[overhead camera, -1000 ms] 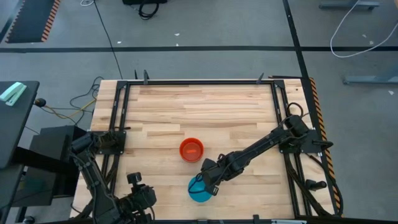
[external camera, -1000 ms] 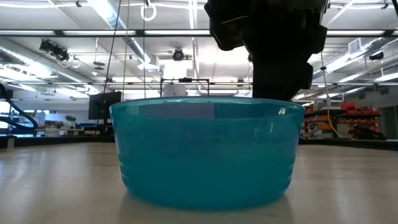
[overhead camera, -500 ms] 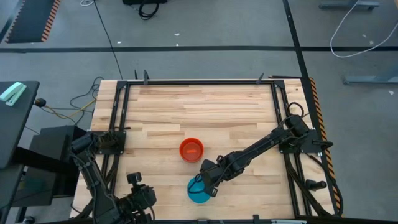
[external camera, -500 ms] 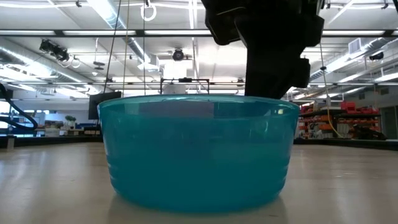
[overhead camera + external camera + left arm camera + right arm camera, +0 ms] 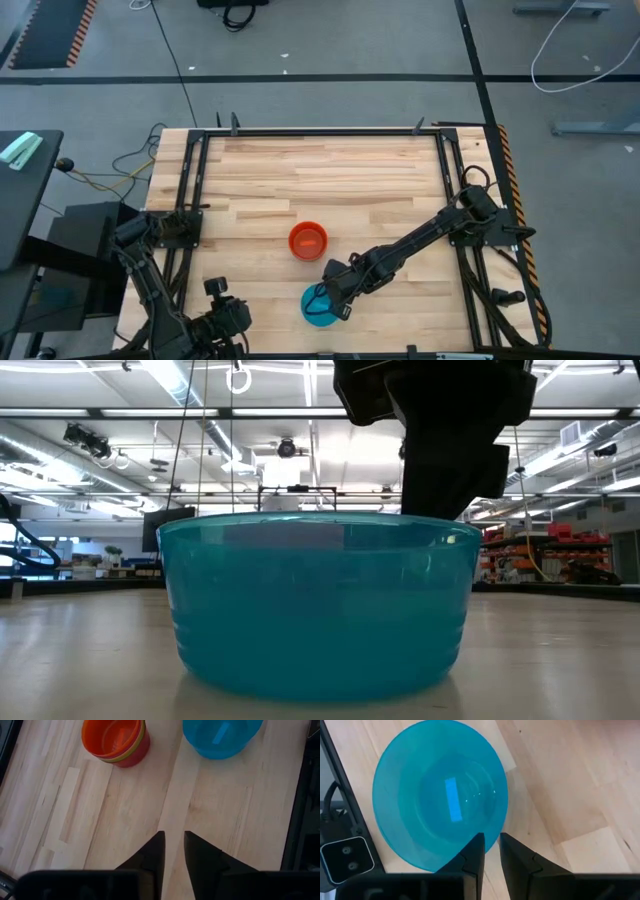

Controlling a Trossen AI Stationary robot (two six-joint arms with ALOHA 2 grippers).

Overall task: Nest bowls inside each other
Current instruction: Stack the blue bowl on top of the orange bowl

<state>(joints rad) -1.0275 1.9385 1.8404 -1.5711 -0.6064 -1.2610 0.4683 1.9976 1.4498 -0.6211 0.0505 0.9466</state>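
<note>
**My right pincer part open at the blue bowl's rim at the lower middle of the worktop**

In the high view my right arm reaches from the right edge of the frame down toward the lower middle, and my right pincer (image 5: 336, 297) sits over the right side of the blue bowl (image 5: 318, 306). The bowl stands upright on the wooden worktop (image 5: 330, 175), close to its lower edge. From my right wrist the bowl (image 5: 440, 795) fills the upper left of the frame, open side up, with a pale rectangular glint on its floor. My two dark fingers (image 5: 472, 855) meet the bowl's rim at the lower middle of that picture, one on each side of the wall with only a narrow gap between them, but I am not pinching the rim yet.

In the low view the blue bowl (image 5: 318, 605) sits large in the centre, flat on the worktop, and the dark bulk of my right arm hangs above its right part, at the upper right of the frame.

The orange bowl (image 5: 308, 241) stands just above and left of the blue one, apart from it. My left wrist view shows it (image 5: 114, 740) at the upper left, with a yellow rim showing just under its lip, so it sits inside a yellow bowl (image 5: 131, 753).

My left pincer (image 5: 172, 852) waits at the lower left of the worktop in the high view, its fingers drawn near each other with a narrow gap, holding nothing.
</note>
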